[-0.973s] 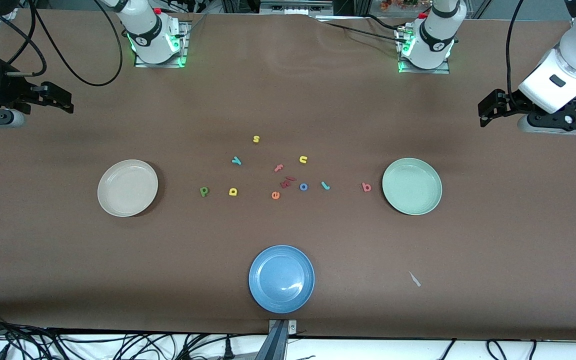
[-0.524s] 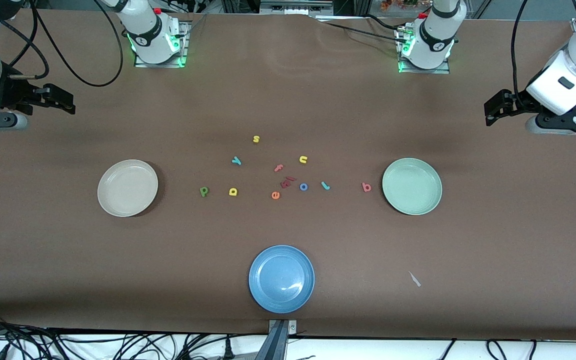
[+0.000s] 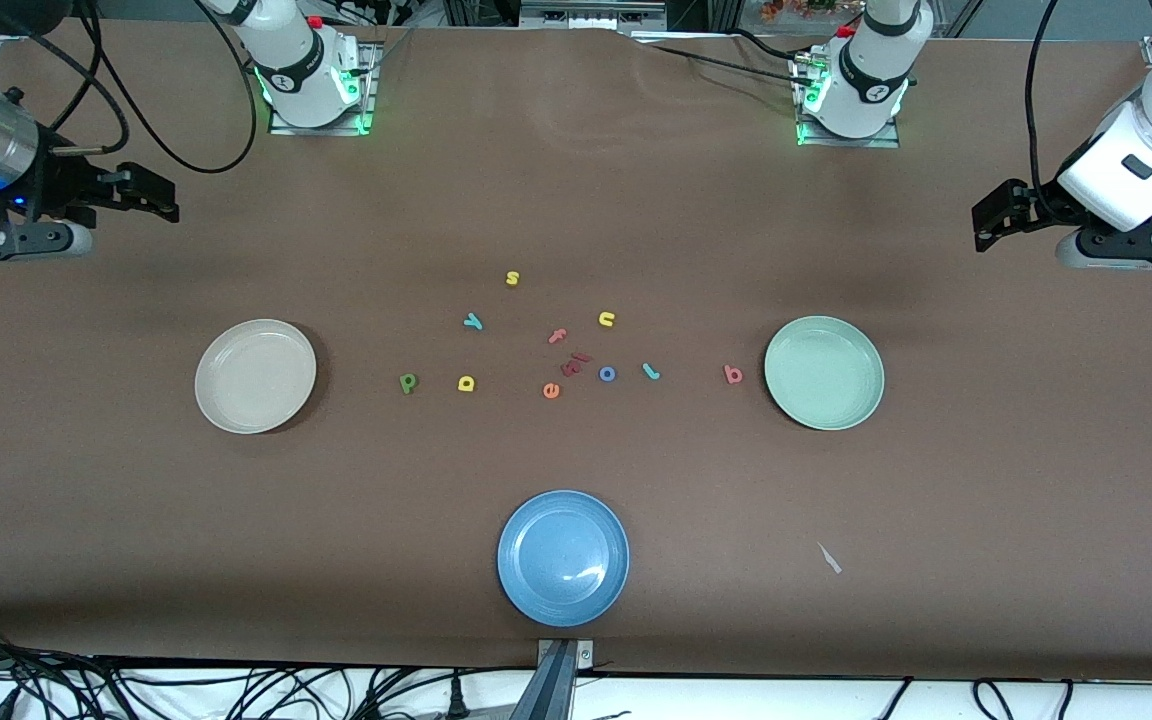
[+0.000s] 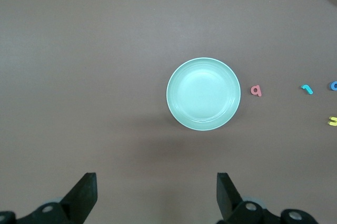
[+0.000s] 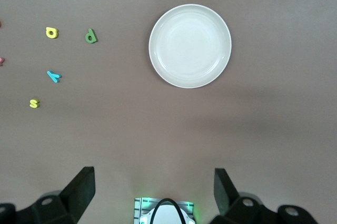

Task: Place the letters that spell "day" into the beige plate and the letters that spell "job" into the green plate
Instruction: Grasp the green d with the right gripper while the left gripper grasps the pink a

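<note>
Your right pincer [image 3: 151, 192] has swung inward toward the beige plate [image 3: 255, 376], jaws wide and empty. Your left pincer [image 3: 986, 215], equally open, drifted outward from the green plate [image 3: 824, 372]. No letter's been touched.

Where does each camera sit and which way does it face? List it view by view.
Front view: high across the table, facing both bases; left gripper and right gripper show, both open.
Left wrist view: looks down on the green plate, own fingers showing.
Right wrist view: looks down on the beige plate.
Each wrist view shares its plate and letters with the front view.
</note>
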